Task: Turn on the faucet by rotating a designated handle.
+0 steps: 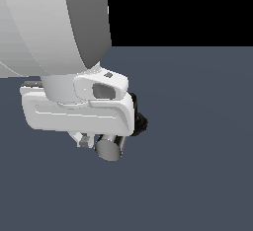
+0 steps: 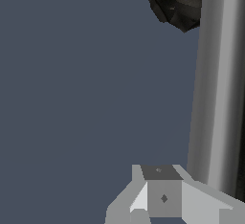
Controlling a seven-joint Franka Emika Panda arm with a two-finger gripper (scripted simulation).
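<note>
Looming over the dark blue-grey floor (image 1: 197,151), the white tool (image 1: 91,141) is seen low in the exterior view, with the large white arm (image 1: 54,22) above it. The faucet (image 1: 139,121), black and knobby, is mostly hidden behind the tool at the exterior view's right. The handle (image 1: 109,147), 1 chrome bar with a flat grey end, is seen just under the tool body. In the wrist view, 1 finger (image 2: 162,192) lies just beside the handle (image 2: 217,84); contact cannot be judged. Whether the tool is wide or narrow cannot be told.
</note>
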